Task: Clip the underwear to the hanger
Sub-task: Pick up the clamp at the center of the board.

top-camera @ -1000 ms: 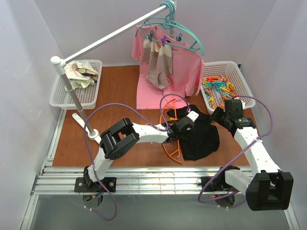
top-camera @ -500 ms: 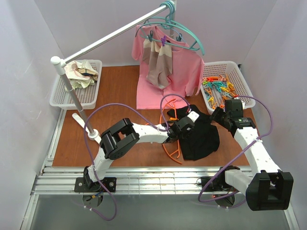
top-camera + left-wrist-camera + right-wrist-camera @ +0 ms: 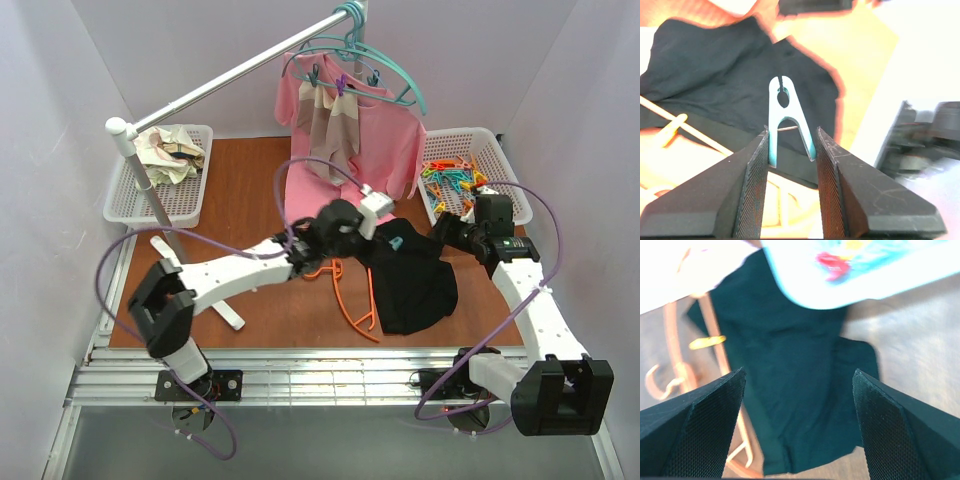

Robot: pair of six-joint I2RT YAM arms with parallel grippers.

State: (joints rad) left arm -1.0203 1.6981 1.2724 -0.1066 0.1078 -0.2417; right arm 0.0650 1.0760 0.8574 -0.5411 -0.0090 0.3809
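The left gripper [image 3: 790, 135] hangs over the plain black soft cloth underwear [image 3: 420, 285], its fingers [image 3: 752, 180] drawn narrow and pinching a pale teal plastic clothes peg [image 3: 782, 107] by its two legs, the biting end pointing away towards the cloth. The underwear lies spread on the brown wooden table [image 3: 240, 190], with the thin bright orange plastic hanger [image 3: 715, 322] flat beside it; the hanger's bar runs along the garment's edge, and it lies over part of the cloth. A small yellow peg [image 3: 707, 342] sits on that bar, though the wrist views are too blurred to tell whether it bites any cloth.

The right gripper [image 3: 797, 375] hovers above the underwear with its fingers spread wide and nothing between them, just in front of the white plastic basket of coloured pegs [image 3: 500, 140].

I'd judge the step in hand to be bringing a peg to the garment: fetched, not yet fastened. The next move calls for lining the peg's mouth up where the orange bar overlies black cloth, squeezing the legs harder so the mouth gapes, pushing it over both, then letting go. The free right gripper could pin the cloth so it doesn't slide from under the bar.
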